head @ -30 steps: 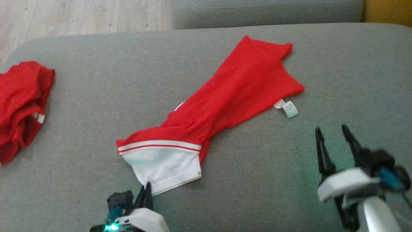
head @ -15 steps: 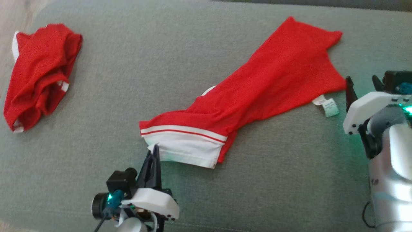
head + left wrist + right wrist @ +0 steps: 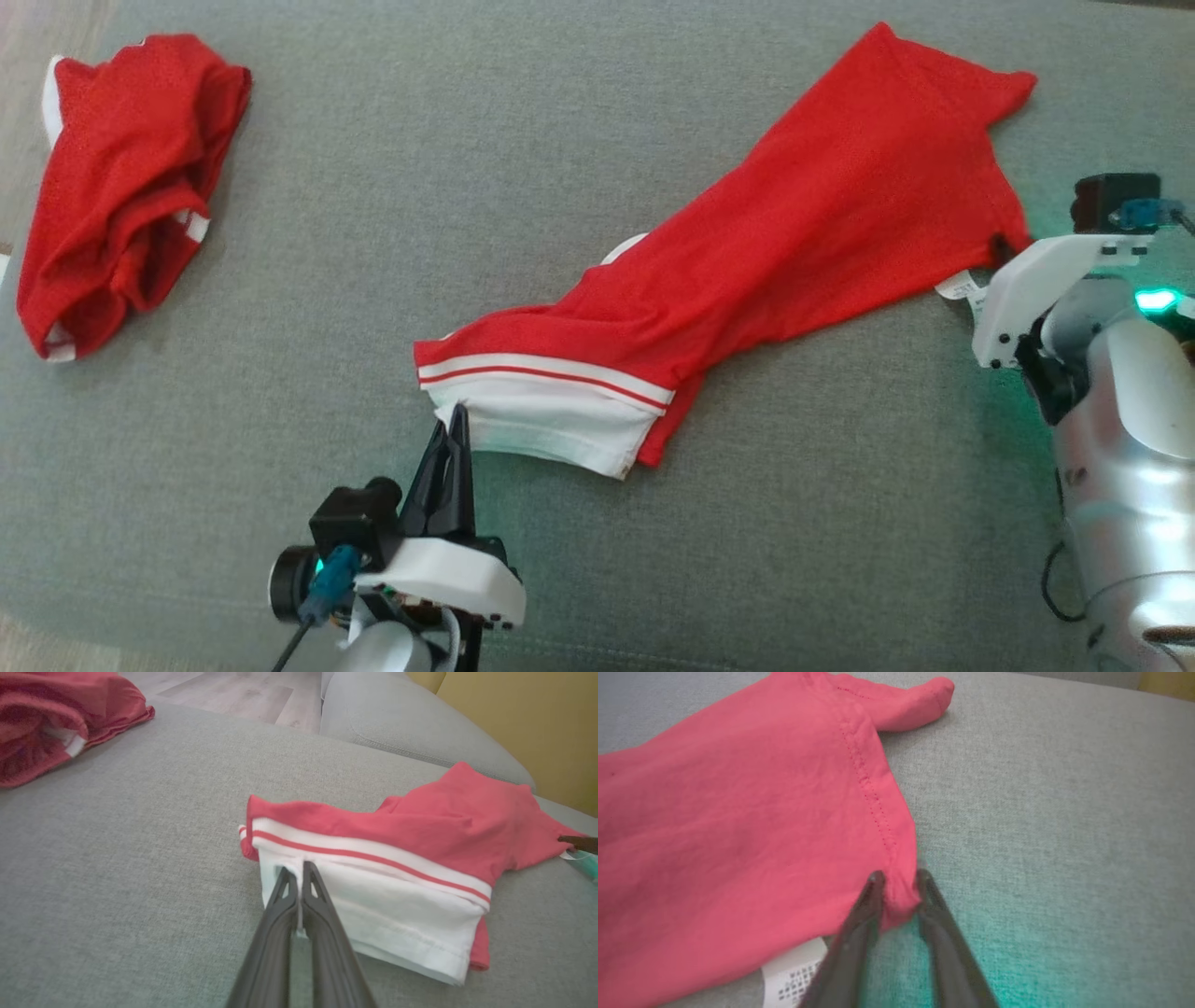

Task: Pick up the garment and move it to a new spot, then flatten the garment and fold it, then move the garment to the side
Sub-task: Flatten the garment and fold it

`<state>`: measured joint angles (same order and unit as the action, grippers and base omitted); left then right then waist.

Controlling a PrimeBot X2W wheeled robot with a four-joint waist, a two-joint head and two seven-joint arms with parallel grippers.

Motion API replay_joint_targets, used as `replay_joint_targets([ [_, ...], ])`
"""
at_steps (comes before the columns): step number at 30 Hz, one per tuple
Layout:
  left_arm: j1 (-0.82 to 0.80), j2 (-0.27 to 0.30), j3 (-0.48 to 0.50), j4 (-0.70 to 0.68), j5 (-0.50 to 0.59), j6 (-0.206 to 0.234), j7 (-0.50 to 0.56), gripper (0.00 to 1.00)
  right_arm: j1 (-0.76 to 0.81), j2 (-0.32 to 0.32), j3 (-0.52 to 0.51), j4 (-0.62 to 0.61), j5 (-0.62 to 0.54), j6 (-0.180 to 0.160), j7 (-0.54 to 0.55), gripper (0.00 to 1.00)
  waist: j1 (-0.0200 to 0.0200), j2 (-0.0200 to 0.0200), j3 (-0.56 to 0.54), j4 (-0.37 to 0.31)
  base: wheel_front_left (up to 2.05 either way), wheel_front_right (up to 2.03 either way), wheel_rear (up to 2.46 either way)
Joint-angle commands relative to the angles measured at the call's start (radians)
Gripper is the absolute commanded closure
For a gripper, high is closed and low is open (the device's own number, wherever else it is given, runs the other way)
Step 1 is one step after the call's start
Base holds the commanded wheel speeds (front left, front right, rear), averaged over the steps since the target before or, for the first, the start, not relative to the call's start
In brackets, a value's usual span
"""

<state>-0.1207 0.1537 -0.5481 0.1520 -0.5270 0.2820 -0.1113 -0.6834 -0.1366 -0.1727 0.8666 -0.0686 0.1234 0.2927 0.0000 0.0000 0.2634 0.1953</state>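
**Red cloth caught at both ends on grey upholstery**

The garment [image 3: 747, 271], red with a white band and a thin red stripe at one end, lies stretched and twisted between the two grippers on the sofa cushion [image 3: 560, 140]. At its white end the left gripper [image 3: 294, 879] has its fingers pressed together on the hem, a sliver of white cloth showing between them. The rest of the white band spreads ahead of those fingertips and off to their right.

At the far red end the right gripper [image 3: 899, 877] has narrowed onto a corner. Red cloth is bunched between the two fingers [image 3: 873, 896] and touches both. How hard they press is blurred. From the head view this gripper's fingertips are mostly hidden behind its own white housing.

A white label [image 3: 796, 975] pokes from under the red cloth just left of the right gripper's fingers, its print too small to read and its lower part cut off.

Well to the left of the left gripper lies a second red garment [image 3: 121, 187], crumpled in a heap. Beyond it, wooden floor [image 3: 243, 690], a back cushion [image 3: 397, 723] and a yellow wall [image 3: 528, 728] appear.
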Motion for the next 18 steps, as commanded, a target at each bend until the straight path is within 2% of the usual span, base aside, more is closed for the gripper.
replay_joint_targets([
  [1,-0.036,0.017,0.036,-0.040,0.003,0.006,-0.014,1.00,-0.006,0.008,0.023,0.000,0.014,0.007,0.013,1.00,0.0000,0.0000,-0.007,-0.007,0.00,0.00,0.00],
  [9,-0.074,0.050,0.065,-0.121,-0.007,-0.009,-0.016,1.00,-0.012,0.044,0.084,-0.010,0.190,0.007,-0.057,1.00,0.0000,0.0000,-0.089,-0.056,0.00,0.00,0.00],
  [13,-0.120,0.098,0.092,-0.199,-0.004,-0.016,0.016,1.00,0.001,0.055,0.148,-0.077,0.318,0.007,-0.092,1.00,0.0000,0.0000,-0.164,-0.092,0.00,0.00,0.00],
  [14,-0.120,0.098,0.092,-0.199,-0.004,-0.016,0.016,1.00,0.001,0.055,0.148,-0.077,0.318,0.007,-0.092,1.00,0.0000,0.0000,-0.164,-0.092,0.00,0.00,0.00],
  [18,-0.176,0.163,0.127,-0.293,0.005,-0.018,0.068,1.00,0.038,0.037,0.200,-0.196,0.432,0.007,-0.105,1.00,0.0000,0.0000,-0.246,-0.132,0.00,0.00,0.00],
])
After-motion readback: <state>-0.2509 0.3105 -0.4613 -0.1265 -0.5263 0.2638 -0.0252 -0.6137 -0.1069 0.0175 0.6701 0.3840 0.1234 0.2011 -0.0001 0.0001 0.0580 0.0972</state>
